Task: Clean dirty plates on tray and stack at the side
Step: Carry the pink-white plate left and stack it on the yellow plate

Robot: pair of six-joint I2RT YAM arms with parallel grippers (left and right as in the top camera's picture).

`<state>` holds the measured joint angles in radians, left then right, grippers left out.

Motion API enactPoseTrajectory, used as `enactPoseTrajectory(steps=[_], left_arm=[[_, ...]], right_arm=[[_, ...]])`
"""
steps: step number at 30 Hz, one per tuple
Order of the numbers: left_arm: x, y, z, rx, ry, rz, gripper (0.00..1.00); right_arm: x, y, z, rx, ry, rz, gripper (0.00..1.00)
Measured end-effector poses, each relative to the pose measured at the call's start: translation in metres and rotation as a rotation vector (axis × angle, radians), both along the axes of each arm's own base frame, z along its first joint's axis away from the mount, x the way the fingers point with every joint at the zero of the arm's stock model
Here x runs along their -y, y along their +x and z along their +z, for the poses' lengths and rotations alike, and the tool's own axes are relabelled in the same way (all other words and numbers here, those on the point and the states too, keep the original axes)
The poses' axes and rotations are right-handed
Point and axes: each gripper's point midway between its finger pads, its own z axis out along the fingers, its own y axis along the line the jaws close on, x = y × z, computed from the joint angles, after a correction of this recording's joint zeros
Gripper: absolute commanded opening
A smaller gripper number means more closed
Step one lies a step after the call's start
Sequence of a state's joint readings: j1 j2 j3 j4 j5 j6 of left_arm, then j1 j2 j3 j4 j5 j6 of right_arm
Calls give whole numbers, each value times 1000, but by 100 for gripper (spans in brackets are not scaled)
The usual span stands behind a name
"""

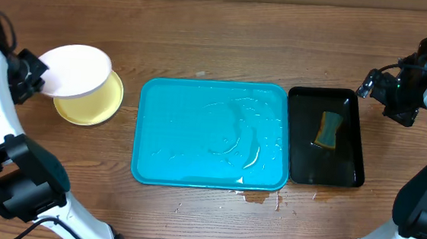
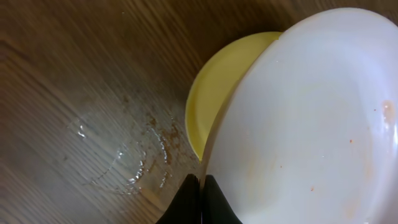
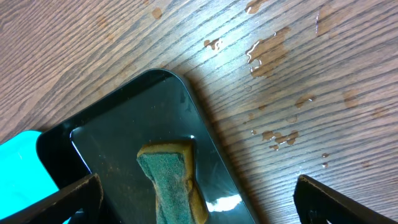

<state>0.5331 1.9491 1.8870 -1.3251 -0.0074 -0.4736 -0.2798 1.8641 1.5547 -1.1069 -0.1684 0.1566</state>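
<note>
The turquoise tray point(image 1: 196, 145) lies mid-table, wet, with no plates on it. On the bare wood at the left, a pale yellow plate point(image 1: 96, 104) lies flat. My left gripper point(image 1: 40, 71) is shut on the rim of a white plate point(image 1: 76, 70) and holds it tilted over the yellow plate. In the left wrist view the fingers point(image 2: 202, 186) pinch the white plate's point(image 2: 305, 124) edge, and small orange specks show on it above the yellow plate point(image 2: 217, 87). A second white plate is not visible. My right gripper point(image 3: 199, 193) is open and empty above the black tray's right edge.
A narrow black tray point(image 1: 347, 164) with a green-yellow sponge point(image 1: 327, 128) stands right of the turquoise tray; it also shows in the right wrist view point(image 3: 124, 124) with the sponge point(image 3: 171, 180). Water drops lie on the wood point(image 3: 267, 50) and in front of the turquoise tray point(image 1: 257, 197).
</note>
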Motion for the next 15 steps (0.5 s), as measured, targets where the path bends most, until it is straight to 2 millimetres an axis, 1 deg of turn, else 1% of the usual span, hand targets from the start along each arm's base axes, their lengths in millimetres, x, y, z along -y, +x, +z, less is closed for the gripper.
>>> enactPoseTrajectory(steps=[4, 7, 15], left_arm=[[-4, -5, -14, -21, 3, 11, 4], [-7, -3, -21, -23, 21, 12, 4], [-11, 2, -29, -4, 40, 14, 4]], right_arm=[[0, 0, 0, 0, 0, 0, 100], [0, 0, 0, 0, 0, 0, 100], [0, 0, 0, 0, 0, 0, 100]])
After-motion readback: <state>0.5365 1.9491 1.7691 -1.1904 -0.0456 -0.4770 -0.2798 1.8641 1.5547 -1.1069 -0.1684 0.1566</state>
